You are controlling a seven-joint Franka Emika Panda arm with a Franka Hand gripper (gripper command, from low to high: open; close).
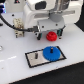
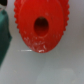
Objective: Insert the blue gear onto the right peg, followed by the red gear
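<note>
The blue gear (image 1: 51,53) lies flat at the right end of the grey, black-edged plate (image 1: 36,59), which sits on the white bench (image 1: 15,70) toward the near side of the exterior view. A small dark upright mark at the gear's centre is the right peg, poking through its hole. The plate's left peg (image 1: 35,57) shows only as a faint dark upright mark on the bare grey area to the left of the gear.

The red gear (image 1: 50,36) is farther back on the bench, beyond the blue gear and apart from it, directly under the white body of the arm. The claw (image 1: 49,33) hangs over it, with dark fingers (image 1: 39,34) reaching down at either side of the disc. In the wrist view the red gear (image 2: 40,25) fills most of the frame, its toothed rim visible along the edges and its dark centre hole plain in the middle, with a glossy highlight below the hole. A dark teal shape at the picture's edge is too blurred to name. Whether the claw is clenched on the red gear or merely straddling it, I cannot tell from either view.

Near the far left of the bench stands a small fixture with black cables (image 1: 17,27).
</note>
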